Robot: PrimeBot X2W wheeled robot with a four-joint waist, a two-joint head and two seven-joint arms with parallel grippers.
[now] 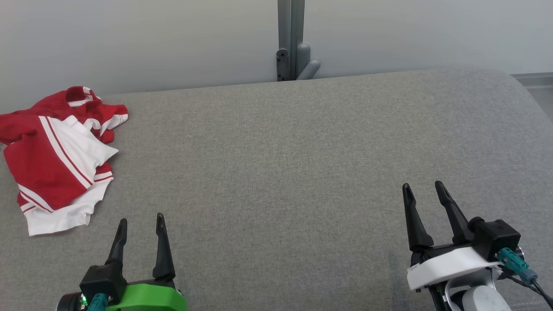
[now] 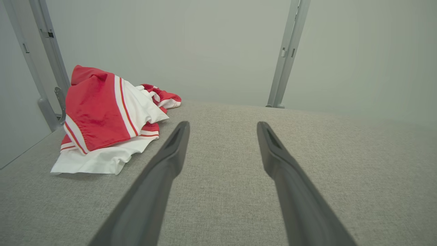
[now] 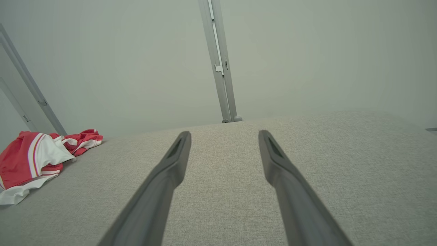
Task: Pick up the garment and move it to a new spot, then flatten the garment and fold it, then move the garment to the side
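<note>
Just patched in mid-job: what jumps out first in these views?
A crumpled red-and-white garment lies at the far left of the grey fabric surface. The left gripper and right gripper hang open and empty at the near corners, and a grey post stands behind the far edge.

Left gripper [image 1: 141,218] is sporting two long, tapering black fingers [image 1: 163,255] on a black block, with a bright green band [image 1: 147,298] and a teal plug [image 1: 98,301]. Right gripper [image 1: 423,185] is wearing a white band [image 1: 445,265] instead, and a dark cable [image 1: 540,289] is trailing off its teal connector [image 1: 514,261].
</note>
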